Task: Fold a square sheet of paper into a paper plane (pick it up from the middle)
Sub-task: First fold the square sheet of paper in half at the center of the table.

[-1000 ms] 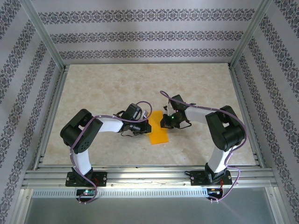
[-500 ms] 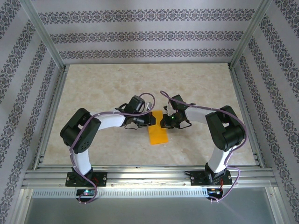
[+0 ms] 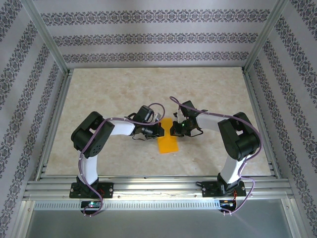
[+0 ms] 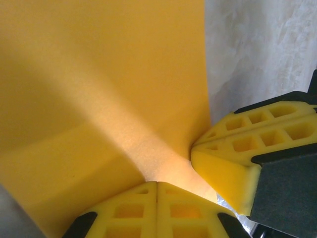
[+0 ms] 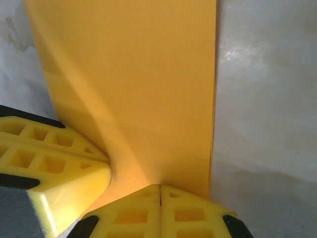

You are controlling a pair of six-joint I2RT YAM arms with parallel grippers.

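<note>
The sheet of paper point(image 3: 167, 143) is showing a plain orange-yellow with no marks, shading darker where shadow is falling across it in the wrist views. The table point(image 3: 109, 94) is showing pale beige with faint marbled veining. The left pincer point(image 4: 157, 184) and the right pincer point(image 5: 160, 187) are showing bright yellow fingers backed in black. The left arm point(image 3: 119, 130) and the right arm point(image 3: 213, 121) are wearing black joints and white links, with purple cables point(image 3: 171, 100) trailing. The walls point(image 3: 148, 37) are carrying white and grey floral stripes.
</note>
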